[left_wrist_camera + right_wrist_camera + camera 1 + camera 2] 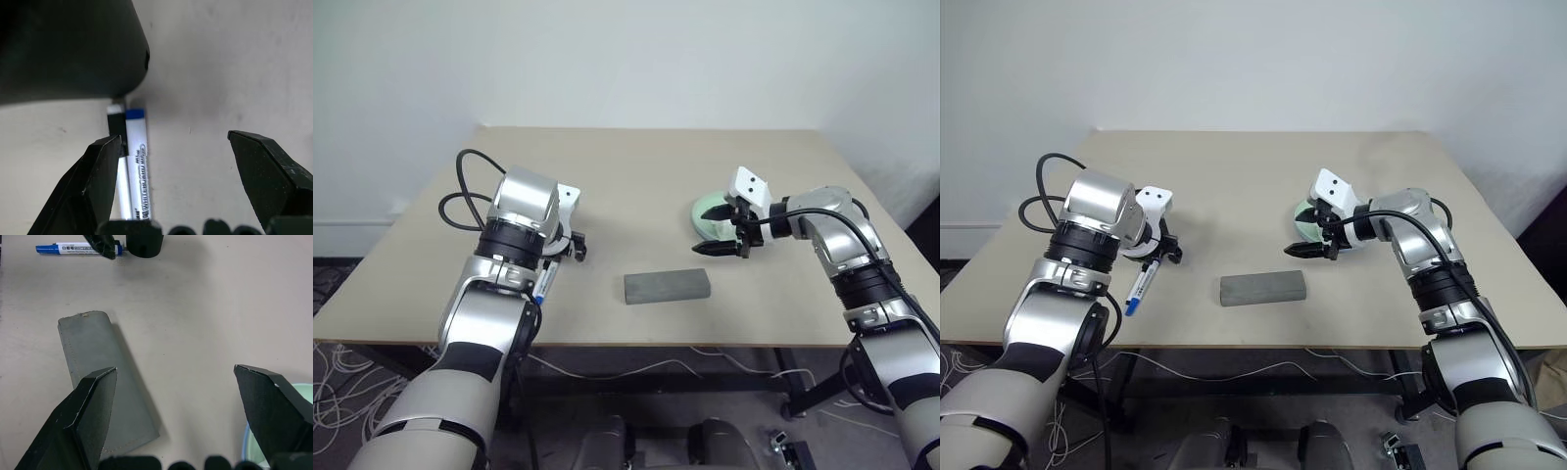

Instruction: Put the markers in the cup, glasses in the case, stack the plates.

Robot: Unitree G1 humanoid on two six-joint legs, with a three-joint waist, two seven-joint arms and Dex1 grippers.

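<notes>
Markers (132, 161): two, side by side on the tabletop (646, 176), tips just beside the cup (68, 49). Left tool (171, 181): wide, empty, one finger beside the markers, straddling neither. Risk: closing here may catch both or nudge the cup over. Case (667, 286): well right of the cup. Plates (710, 217): beyond it, under the wide, empty right tool (724, 246).

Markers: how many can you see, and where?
2. The blue-capped marker and the black-capped marker lie side by side on the table beside the cup, under the open left gripper.
</notes>
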